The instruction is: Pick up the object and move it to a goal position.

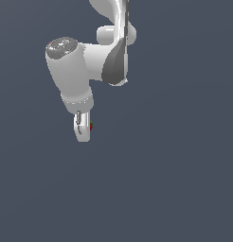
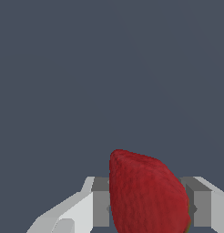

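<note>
Right, here's the grab: the strawberry [image 2: 148, 195] sits squarely between the fingers [image 2: 101, 207] of the gripper [image 2: 148, 209], a grey pad pressed against each of its flanks, so the jaws are pinching the fruit. In the wrist view its long axis runs outward along the fingers, with the tapered tip poking out past the fingertips and leaning a little to one side, and a sliver of green just showing at the inner end, down by the palm. So the berry lies dead centre in the grasp, not off to either finger.

In the exterior view the white arm [image 1: 73, 71] hangs over a plain dark-blue background, and only a speck of red and green peeks out at the gripper's edge, on the exterior view's right of the fingers. No goal marker is visible in either view, so I cannot tell which way the carry has to go. My read: the pick looks made, and the transport is what remains.
</note>
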`<state>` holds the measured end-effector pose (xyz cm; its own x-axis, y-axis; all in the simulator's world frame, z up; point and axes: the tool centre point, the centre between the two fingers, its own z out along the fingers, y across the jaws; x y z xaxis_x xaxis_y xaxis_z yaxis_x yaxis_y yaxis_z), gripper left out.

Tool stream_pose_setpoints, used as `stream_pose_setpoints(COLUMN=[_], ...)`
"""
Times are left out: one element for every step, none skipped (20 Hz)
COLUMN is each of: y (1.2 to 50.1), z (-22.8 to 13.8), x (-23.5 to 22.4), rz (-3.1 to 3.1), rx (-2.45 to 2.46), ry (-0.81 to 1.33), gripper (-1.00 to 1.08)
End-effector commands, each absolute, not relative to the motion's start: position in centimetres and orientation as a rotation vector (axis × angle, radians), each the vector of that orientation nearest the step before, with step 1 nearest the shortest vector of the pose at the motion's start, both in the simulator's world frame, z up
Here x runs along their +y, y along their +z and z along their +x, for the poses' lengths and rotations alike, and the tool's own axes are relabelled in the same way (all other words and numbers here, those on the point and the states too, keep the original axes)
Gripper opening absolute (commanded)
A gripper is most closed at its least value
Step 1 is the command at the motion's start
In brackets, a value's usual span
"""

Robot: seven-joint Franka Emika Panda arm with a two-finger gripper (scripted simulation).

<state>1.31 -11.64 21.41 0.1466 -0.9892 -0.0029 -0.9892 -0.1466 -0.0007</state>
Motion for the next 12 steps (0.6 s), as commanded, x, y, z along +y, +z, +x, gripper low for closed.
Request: stream_pose_setpoints(y=[23.2,23.7,24.3,24.7,25.1,25.5,25.8,26.0,26.1,26.2,26.3,26.2], z=[0.6,0.4,0.2,0.1,-0.1,-0.2,-0.3,-0.3,-0.4,-0.4,-0.4,-0.3], x=[-12.3,-12.6,-12.8,-13.0,-13.2,-13.3,-13.4,-13.5,-13.6,-13.6,-13.6,-13.6], rz=[-2.378,-2.378,-2.379,-2.379,-2.379,-2.379,-2.379,-2.379,-2.379,-2.38,-2.38,-2.38], rx=[2.05,2.05,2.051,2.051,2.051,2.051,2.051,2.051,2.051,2.051,2.051,2.05], ry=[0.003,0.003,0.002,0.002,0.001,0.001,0.001,0.001,0.001,0.0,0.0,0.0], gripper=[-1.0,-1.0,-1.0,-1.0,-1.0,-1.0,-1.0,-1.0,-1.0,-1.0,-1.0,-1.0])
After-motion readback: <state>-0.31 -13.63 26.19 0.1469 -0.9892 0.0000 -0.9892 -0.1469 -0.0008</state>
